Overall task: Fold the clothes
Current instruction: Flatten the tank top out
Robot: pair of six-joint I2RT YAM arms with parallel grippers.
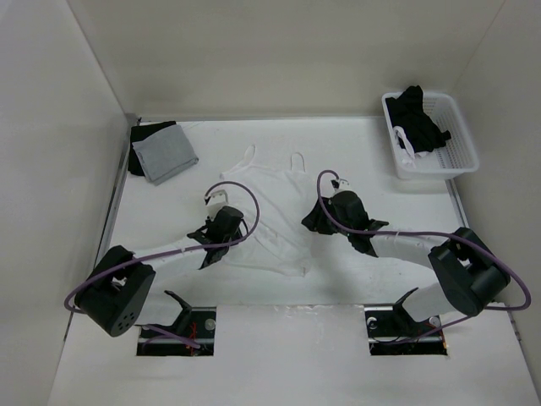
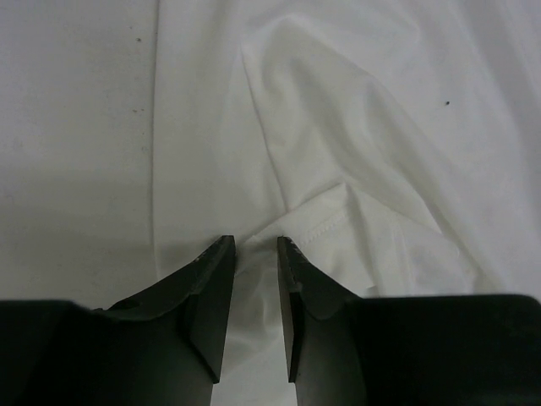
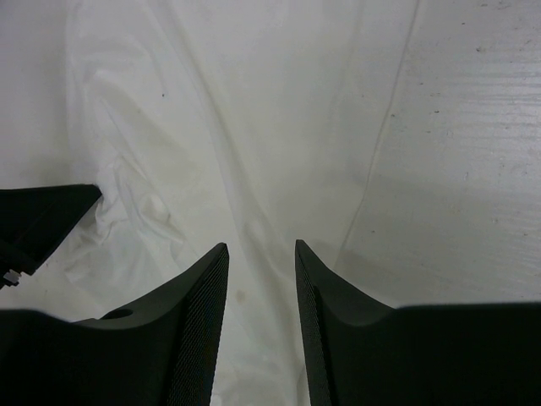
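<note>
White walls close round the pale surface (image 1: 372, 161), the clothes (image 1: 275, 207) spread flat at its middle. The left hand (image 2: 255, 245) hangs just inside the left edge, narrowly parted, and the right hand (image 3: 260, 247) just inside the right edge, a little wider. Neither visibly pinches cloth.

The thin white fabric tank top (image 1: 272, 216) looks soft, matt and creased, with a stitched hem. The white table top (image 1: 380, 173) is matt and faintly streaked. At two o'clock, the white lattice basket (image 1: 435, 172) looks like smooth plastic. The right gripper (image 3: 262, 247) has matt black, finely textured fingers (image 3: 199, 330).
</note>
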